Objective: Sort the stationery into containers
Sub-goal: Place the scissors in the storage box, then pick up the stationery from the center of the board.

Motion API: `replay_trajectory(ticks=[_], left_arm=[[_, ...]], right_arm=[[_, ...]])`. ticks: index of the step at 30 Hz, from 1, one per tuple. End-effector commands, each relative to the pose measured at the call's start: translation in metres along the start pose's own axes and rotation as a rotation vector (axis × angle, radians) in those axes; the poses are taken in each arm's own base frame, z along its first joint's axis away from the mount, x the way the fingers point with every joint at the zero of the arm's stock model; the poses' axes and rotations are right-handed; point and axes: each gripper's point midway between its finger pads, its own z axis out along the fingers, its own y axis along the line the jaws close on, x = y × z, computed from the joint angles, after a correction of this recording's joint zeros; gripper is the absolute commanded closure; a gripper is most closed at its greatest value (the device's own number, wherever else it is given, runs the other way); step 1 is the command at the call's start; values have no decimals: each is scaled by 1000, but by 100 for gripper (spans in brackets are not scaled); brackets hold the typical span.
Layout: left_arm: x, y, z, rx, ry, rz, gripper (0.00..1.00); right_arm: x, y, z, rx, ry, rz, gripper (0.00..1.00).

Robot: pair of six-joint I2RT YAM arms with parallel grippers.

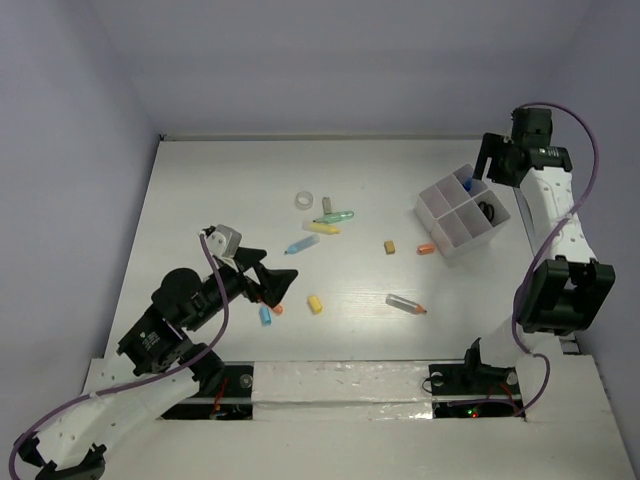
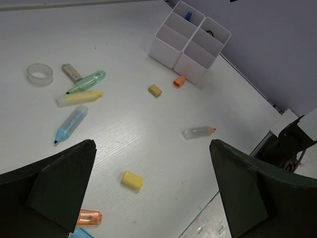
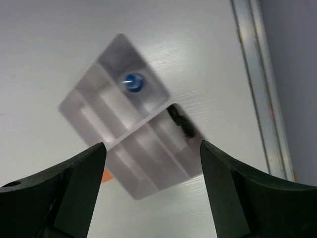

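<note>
My right claw hung, jaws apart, over the tray, which held only a blue-capped piece and a dark piece, while most stationery lay loose on the tabletop.

The white table is lit brightly and evenly from above, soft shadows are cast, and the tray is rendered slightly blurred.

Scattered stationery; compartment tray far right
</note>
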Motion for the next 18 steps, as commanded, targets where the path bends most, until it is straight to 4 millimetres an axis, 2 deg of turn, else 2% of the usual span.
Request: replay_trajectory(ticks=[1, 3, 4, 6, 7, 8, 10, 11, 12, 13, 14, 15, 17, 18], left_arm=[[-5, 2, 4, -19, -15, 7, 1], [-5, 5, 5, -34, -16, 7, 1], [-5, 7, 5, -44, -16, 7, 1], [-6, 16, 5, -94, -26, 6, 1], [-8, 21, 6, -125, -33, 6, 1], [-9, 24, 5, -142, -37, 6, 1], [-10, 32, 5, -187, -48, 4, 1], [-11, 35, 4, -203, -49, 3, 1], [-11, 37, 4, -220, -49, 3, 1], [-12, 42, 4, -249, -57, 2, 1], [-13, 45, 4, -263, -59, 1, 1], [-13, 47, 3, -276, -61, 0, 1], [-15, 52, 3, -308, -68, 1, 1], [-15, 54, 3, -316, -67, 2, 1]], right_arm=[[-25, 68, -48, -190, -151, -45, 18], [-14, 101, -50, -250, -160, -90, 18], [-5, 130, -56, -303, -161, -133, 19], [8, 160, -55, -363, -164, -149, 23], [14, 174, -54, -393, -161, -162, 27], [26, 197, -59, -443, -153, -192, 30], [34, 223, -59, -493, -163, -206, 35], [44, 246, -60, -537, -157, -234, 40], [50, 258, -59, -559, -149, -248, 42], [60, 280, -59, -593, -141, -279, 45], [58, 283, -62, -612, -144, -280, 46], [71, 304, -60, -649, -126, -310, 46], [76, 326, -63, -699, -123, -331, 47], [84, 338, -54, -709, -109, -345, 47]])
